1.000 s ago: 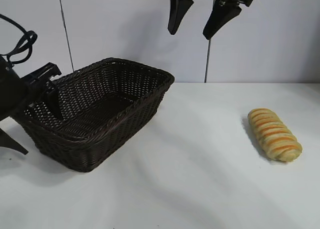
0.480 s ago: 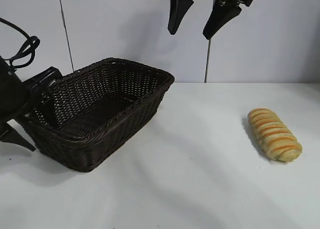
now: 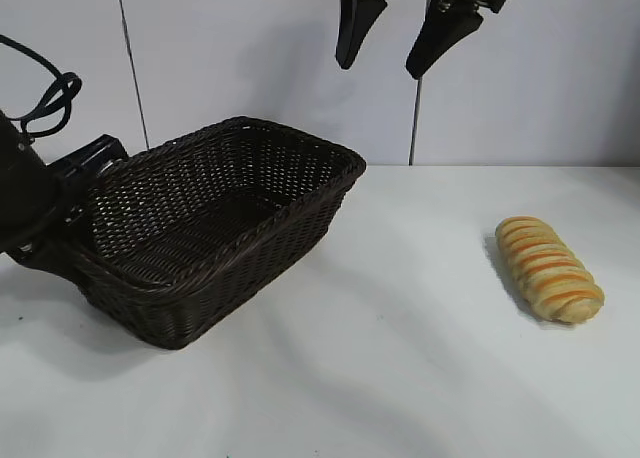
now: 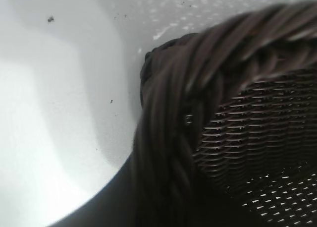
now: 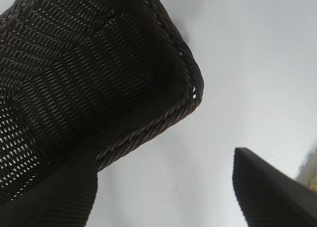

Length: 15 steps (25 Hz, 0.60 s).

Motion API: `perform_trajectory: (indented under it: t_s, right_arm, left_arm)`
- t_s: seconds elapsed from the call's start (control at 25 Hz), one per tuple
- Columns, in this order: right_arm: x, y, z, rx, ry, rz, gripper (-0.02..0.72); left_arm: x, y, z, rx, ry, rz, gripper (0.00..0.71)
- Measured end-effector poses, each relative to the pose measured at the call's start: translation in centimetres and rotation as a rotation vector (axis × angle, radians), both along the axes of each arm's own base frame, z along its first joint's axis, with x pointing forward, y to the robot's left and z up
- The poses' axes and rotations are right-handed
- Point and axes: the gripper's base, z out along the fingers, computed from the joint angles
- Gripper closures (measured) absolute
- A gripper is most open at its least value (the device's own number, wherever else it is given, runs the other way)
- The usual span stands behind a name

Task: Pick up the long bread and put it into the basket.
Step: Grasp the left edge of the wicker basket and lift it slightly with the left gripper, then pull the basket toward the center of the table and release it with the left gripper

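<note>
Here the long bread (image 3: 549, 269) lies on the white counter (image 3: 400, 378), well apart from the basket (image 3: 215, 228) and on the side of it away from the left arm. The loaf rests flat, its orange-brown stripes running crosswise, and nothing touches it. The right end effector (image 3: 390, 33) hangs high above the counter, between the basket and the bread but nearer the basket's far corner; its two dark fingers (image 5: 270, 187) stand wide apart and grip nothing. In the right wrist view the basket's braided rim (image 5: 148, 125) and one corner show below those spread fingers. The basket sits on the counter. The left end effector (image 3: 75, 203) is at the basket's near end, by the rim on the side farthest from the bread. It appears closed on that rim, though its fingers are hidden; the left wrist view shows the braided edge (image 4: 168, 138) pressed up close.
</note>
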Motion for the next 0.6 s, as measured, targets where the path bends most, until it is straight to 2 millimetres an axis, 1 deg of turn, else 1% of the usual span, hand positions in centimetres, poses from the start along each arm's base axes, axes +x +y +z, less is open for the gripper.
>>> perform_trajectory:
  t_s: [0.16, 0.36, 0.6]
  right_arm:
    - [0.0, 0.0, 0.0, 0.000, 0.000, 0.000, 0.155]
    - [0.0, 0.0, 0.0, 0.000, 0.000, 0.000, 0.155]
    - [0.0, 0.0, 0.0, 0.000, 0.000, 0.000, 0.155]
  left_arm:
    - [1.0, 0.2, 1.5, -0.014, 0.012, -0.046, 0.611]
    - [2.4, 1.3, 3.4, -0.027, -0.004, -0.129, 0.611]
    - [2.9, 1.4, 4.3, -0.014, -0.022, -0.245, 0.611]
